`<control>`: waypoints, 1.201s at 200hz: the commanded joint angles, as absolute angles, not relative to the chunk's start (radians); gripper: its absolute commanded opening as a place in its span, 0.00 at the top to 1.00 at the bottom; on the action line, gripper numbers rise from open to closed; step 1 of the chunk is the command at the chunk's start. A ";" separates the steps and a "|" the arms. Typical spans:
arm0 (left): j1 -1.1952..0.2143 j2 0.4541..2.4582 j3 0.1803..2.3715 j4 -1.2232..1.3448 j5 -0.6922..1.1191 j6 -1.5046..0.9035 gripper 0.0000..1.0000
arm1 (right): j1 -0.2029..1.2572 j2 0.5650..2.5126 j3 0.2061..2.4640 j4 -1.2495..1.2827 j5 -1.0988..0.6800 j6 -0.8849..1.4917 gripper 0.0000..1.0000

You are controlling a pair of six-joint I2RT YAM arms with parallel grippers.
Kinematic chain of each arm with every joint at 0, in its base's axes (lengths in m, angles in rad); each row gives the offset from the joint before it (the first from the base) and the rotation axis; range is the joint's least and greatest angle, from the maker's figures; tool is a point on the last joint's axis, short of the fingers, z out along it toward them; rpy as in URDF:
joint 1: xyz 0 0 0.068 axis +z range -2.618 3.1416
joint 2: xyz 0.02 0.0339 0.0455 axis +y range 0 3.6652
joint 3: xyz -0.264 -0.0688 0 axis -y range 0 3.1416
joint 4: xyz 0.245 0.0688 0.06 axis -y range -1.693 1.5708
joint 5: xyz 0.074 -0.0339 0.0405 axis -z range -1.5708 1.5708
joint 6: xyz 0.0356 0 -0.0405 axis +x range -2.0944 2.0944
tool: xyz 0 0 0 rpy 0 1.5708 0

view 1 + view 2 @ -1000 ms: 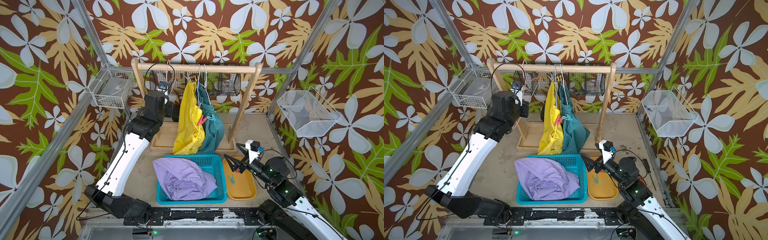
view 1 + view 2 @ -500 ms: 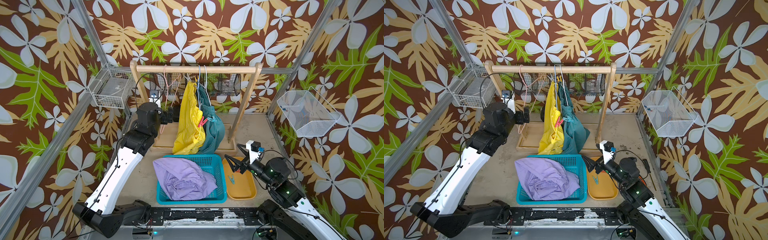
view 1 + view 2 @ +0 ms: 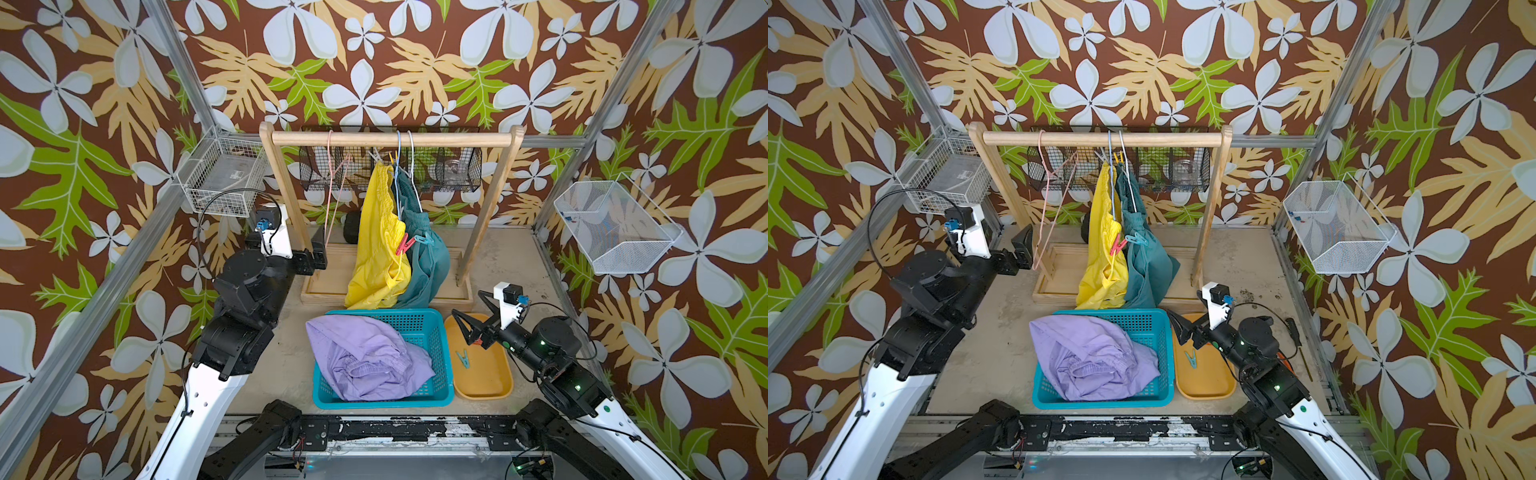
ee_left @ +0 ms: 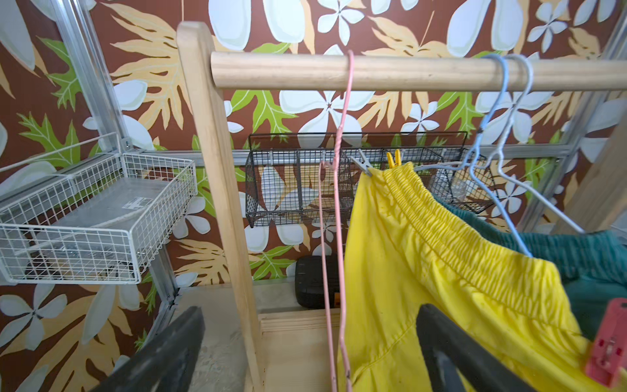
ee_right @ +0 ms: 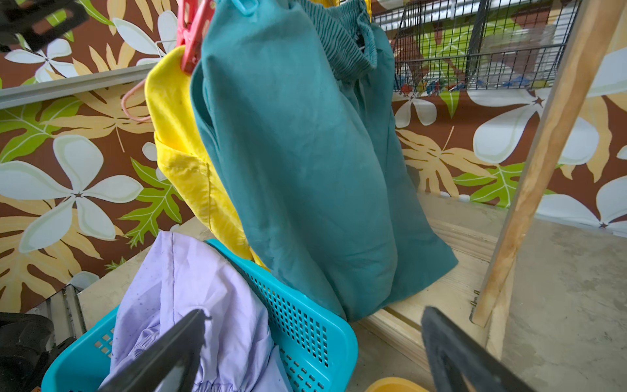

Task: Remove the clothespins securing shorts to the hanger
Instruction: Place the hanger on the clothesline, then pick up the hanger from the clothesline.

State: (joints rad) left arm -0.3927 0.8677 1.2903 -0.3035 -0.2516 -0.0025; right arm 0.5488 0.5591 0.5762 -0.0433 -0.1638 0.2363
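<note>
Beside the rack [image 3: 457, 139], left gripper [image 3: 314, 255] gapes empty near yellow shorts [image 3: 376, 249].
Advice — pinch the red-pink clothespin [image 3: 403, 244] squarely by its tails; right gripper [image 3: 471, 311] gapes too.

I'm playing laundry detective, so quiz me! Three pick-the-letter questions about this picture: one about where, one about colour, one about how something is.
1. Where are the lilac shorts? A hanging up, B in the teal basket, C on the floor.
2. What colour is the clothespin in full view in the yellow tray? A red, B yellow, C teal.
3. The pink hanger is: A empty, B holding shorts, C fallen down.

Answers: B, they lie crumpled in it; C, it lies in the open there; A, only bare wire shows.
</note>
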 commanded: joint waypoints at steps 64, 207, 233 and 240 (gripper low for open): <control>-0.391 0.767 1.205 -0.285 0.030 -0.098 0.05 | 0.548 0.620 0.586 0.069 -0.280 0.334 0.00; -0.837 0.879 1.228 -0.259 -0.244 -0.080 0.11 | 0.548 0.579 0.587 0.129 -0.342 0.349 0.00; -0.954 0.935 1.225 -0.251 -0.376 -0.048 0.09 | 0.548 0.578 0.600 0.108 -0.336 0.332 0.00; -0.957 0.948 1.219 -0.244 -0.372 -0.050 0.09 | 0.548 0.578 0.601 0.102 -0.332 0.328 0.00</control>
State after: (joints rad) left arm -0.9218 0.9180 1.2240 -0.2756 -0.2424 -0.0837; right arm 0.5476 0.5781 0.5892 0.1162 -0.3428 0.3531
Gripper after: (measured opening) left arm 0.905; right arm 0.997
